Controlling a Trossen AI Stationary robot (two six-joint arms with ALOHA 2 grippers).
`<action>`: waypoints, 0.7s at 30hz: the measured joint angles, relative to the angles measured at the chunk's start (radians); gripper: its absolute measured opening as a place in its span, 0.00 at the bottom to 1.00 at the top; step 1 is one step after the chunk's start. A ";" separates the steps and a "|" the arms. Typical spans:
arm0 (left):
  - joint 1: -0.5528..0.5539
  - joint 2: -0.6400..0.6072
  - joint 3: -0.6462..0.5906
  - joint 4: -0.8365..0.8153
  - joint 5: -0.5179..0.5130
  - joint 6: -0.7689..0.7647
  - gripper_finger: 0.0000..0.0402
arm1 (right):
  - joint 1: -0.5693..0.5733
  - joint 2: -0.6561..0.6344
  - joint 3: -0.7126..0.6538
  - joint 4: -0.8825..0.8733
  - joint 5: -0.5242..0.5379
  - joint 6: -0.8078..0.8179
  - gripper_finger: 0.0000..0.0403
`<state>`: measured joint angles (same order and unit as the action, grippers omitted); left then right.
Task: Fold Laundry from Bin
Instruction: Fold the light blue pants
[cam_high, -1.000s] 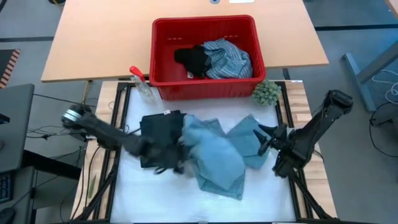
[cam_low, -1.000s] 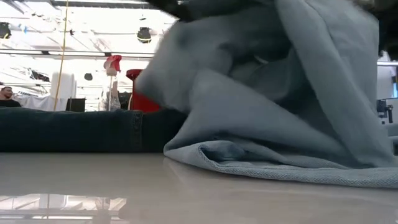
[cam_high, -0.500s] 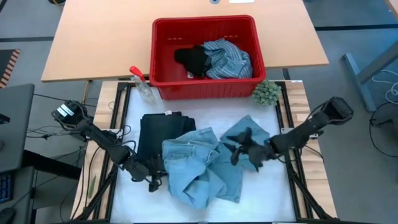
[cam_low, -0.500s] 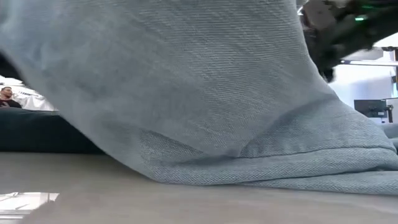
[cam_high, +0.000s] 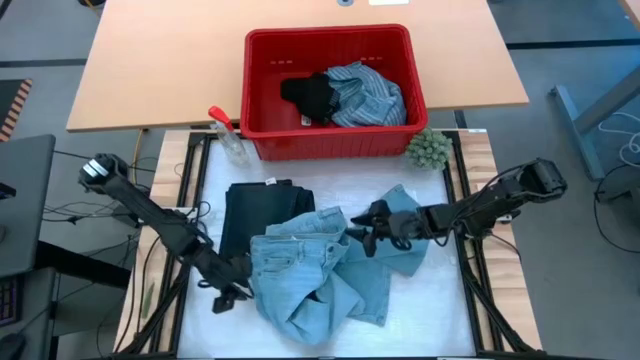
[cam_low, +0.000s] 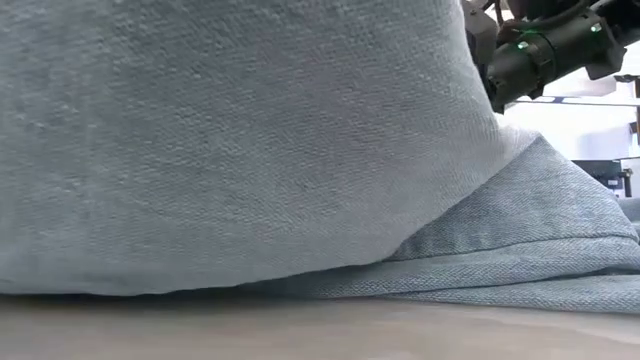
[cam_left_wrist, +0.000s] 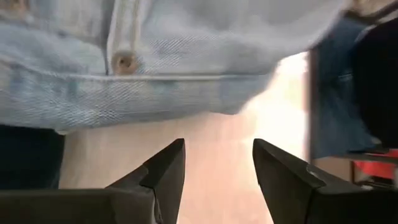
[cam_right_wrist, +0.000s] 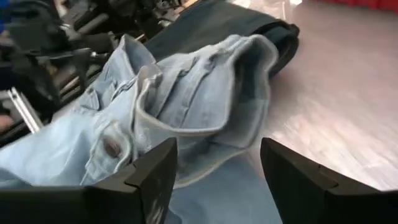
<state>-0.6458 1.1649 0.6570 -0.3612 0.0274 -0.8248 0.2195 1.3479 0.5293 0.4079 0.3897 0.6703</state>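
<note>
At twelve o'clock on the table sits the rectangular red plastic bin (cam_high: 329, 92), holding a crumpled blue-white striped shirt (cam_high: 368, 95) and a small black piece (cam_high: 310, 96). Centre of the white work mat (cam_high: 440, 320), the light blue denim jeans (cam_high: 312, 270) lie in a rumpled heap, waistband button up, overlapping a folded dark navy garment (cam_high: 254, 217) at their ten o'clock. Right gripper (cam_high: 364, 234) hovers over the jeans' one o'clock side, fingers spread, nothing between them. Left gripper (cam_high: 237, 288) sits low at their eight o'clock, fingers parted and empty, just off the waistband.
</note>
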 joint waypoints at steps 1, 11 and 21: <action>-0.006 -0.036 0.000 -0.019 -0.006 0.001 0.44 | -0.001 0.000 0.000 0.009 0.005 0.016 0.65; -0.025 -0.293 -0.138 -0.095 -0.631 -0.239 0.44 | 0.057 0.000 0.000 0.051 0.136 0.029 0.65; 0.027 -0.315 -0.306 0.239 -0.564 -0.232 0.44 | 0.053 0.000 0.000 0.046 0.137 0.010 0.65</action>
<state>-0.6187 0.8504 0.3509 -0.1224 -0.5364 -1.0566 0.2721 1.3481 0.5293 0.4540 0.5270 0.6808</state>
